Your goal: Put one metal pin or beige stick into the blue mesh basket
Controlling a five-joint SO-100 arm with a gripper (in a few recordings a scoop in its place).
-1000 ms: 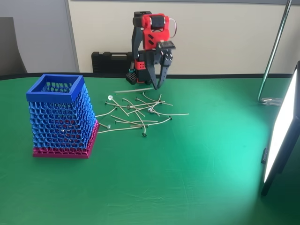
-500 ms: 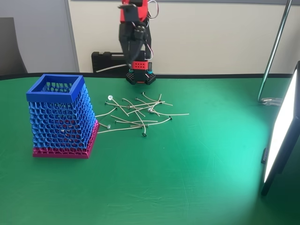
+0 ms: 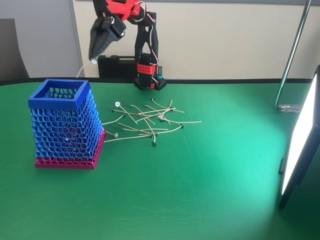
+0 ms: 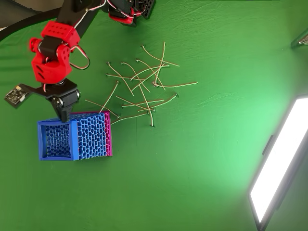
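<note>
Surface: green table [image 3: 210,190].
Pins [image 3: 147,122]: thin, light, slippery; pinch mid-shaft.
Gripper [image 3: 95,54]: above blue mesh basket [image 3: 62,125]; pinched together, holding a pin.

Black case [image 3: 116,65] by wall, lit panel [image 3: 300,142] at right

A: What colours make up the arm [image 3: 142,35]?
B: Black links carry bright red blocky housings; the largest red block [image 4: 52,53] sits near the wrist, with small round holes on its top face.

A: And the hand [image 4: 63,114]?
B: Black, tapering to a narrow point, with a small flat black tab [image 4: 15,95] projecting from one side.

A: Any wiring?
B: Thin looped cables [image 4: 81,57] run beside the red housings. The base [image 3: 148,76] is red and black.
</note>
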